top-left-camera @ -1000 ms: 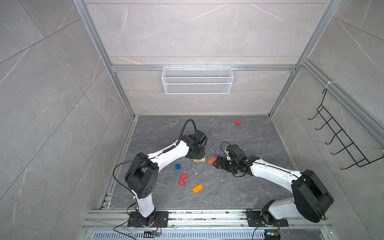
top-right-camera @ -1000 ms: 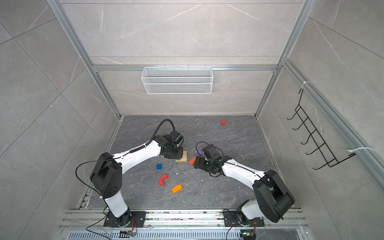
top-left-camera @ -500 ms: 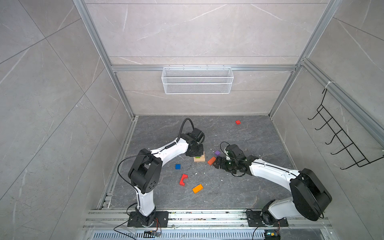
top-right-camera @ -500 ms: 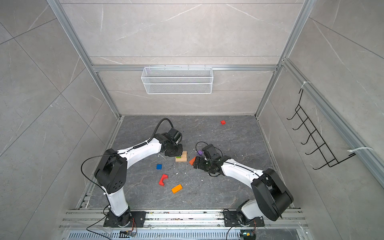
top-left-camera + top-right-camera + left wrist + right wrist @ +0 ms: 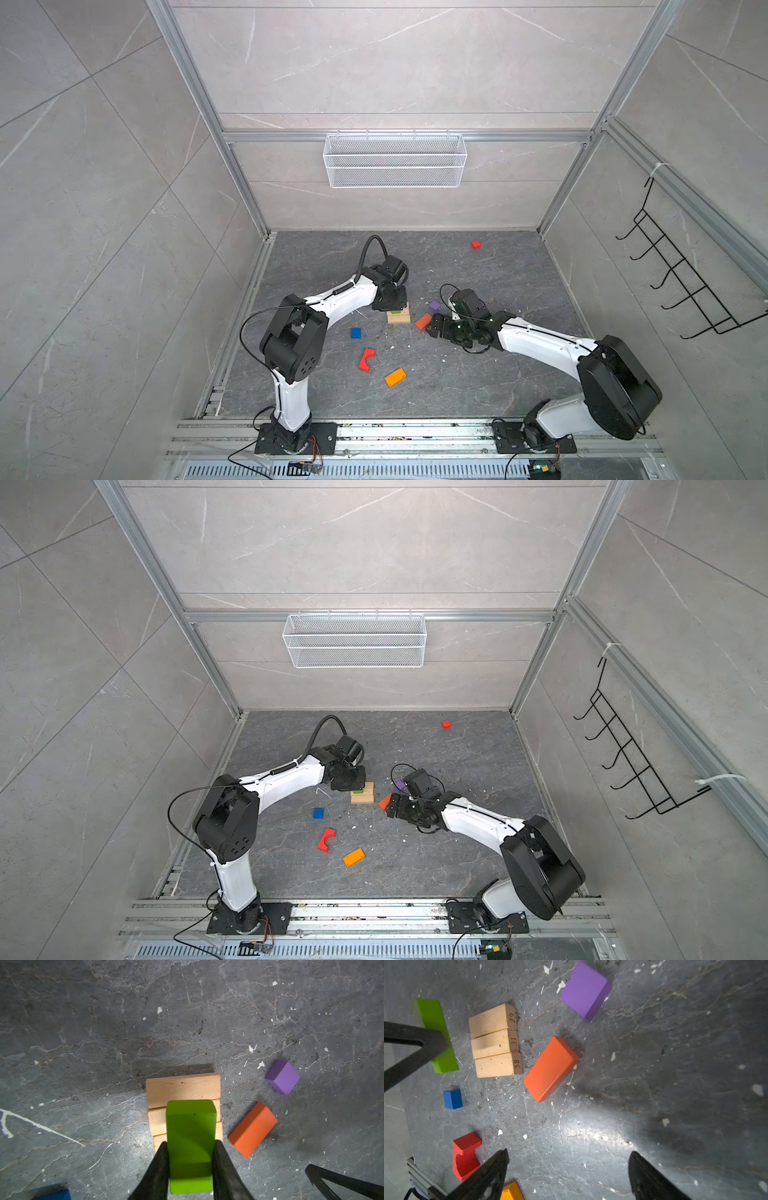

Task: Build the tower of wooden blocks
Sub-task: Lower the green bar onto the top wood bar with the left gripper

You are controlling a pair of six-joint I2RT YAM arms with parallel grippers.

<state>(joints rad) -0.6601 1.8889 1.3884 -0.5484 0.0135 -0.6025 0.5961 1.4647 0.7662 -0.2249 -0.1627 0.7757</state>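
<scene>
Left gripper (image 5: 190, 1142) w/ green slab (image 5: 190, 1120) shifted; partly hides tan bars (image 5: 182, 1088).

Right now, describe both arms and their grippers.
The left arm and right arm have white rounded links, black joints and black bases. A black cable loops near each wrist. The left gripper and right gripper have black, tapering fingers.

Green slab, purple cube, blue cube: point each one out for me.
green slab (image 5: 190, 1142), left wrist view, middle of its broad upper face
purple cube (image 5: 583, 988), right wrist view, its top face
blue cube (image 5: 355, 333), a top view, its top face
</scene>
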